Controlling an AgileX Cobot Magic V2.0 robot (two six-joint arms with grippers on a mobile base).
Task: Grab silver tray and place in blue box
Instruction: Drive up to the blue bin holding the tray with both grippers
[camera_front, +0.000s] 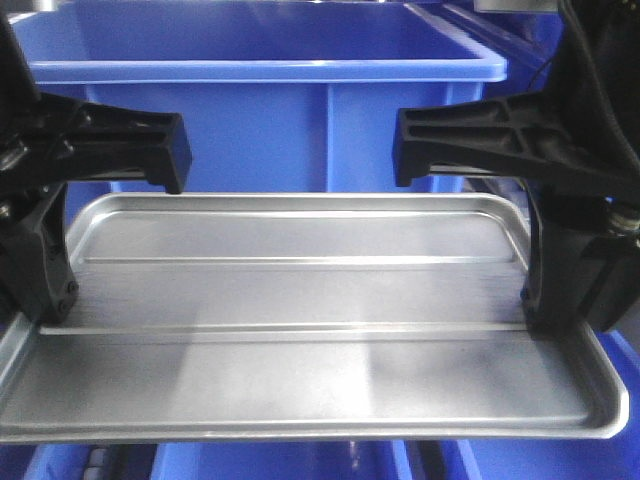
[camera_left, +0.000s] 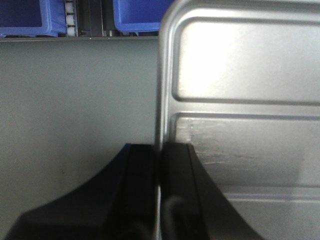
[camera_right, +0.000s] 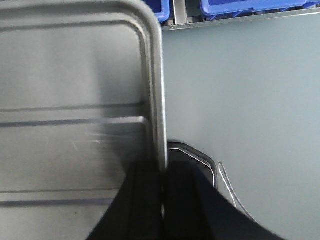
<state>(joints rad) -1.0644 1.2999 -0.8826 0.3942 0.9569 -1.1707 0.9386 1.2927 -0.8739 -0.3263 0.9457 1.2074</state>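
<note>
Shiny metal: the silver tray (camera_front: 300, 300) is clamped at both short ends, on the near side of the blue box (camera_front: 270, 70), not in it.
All the views show the grip. The left gripper (camera_left: 158, 170) and the right gripper (camera_right: 164, 180) are each closed narrowly on the raised rim, one finger inside and one outside, above a grey surface (camera_left: 75, 110). Only the front view shows both ends together, with the box wall rising beyond. The box floor is hidden and its right side is in view.
</note>
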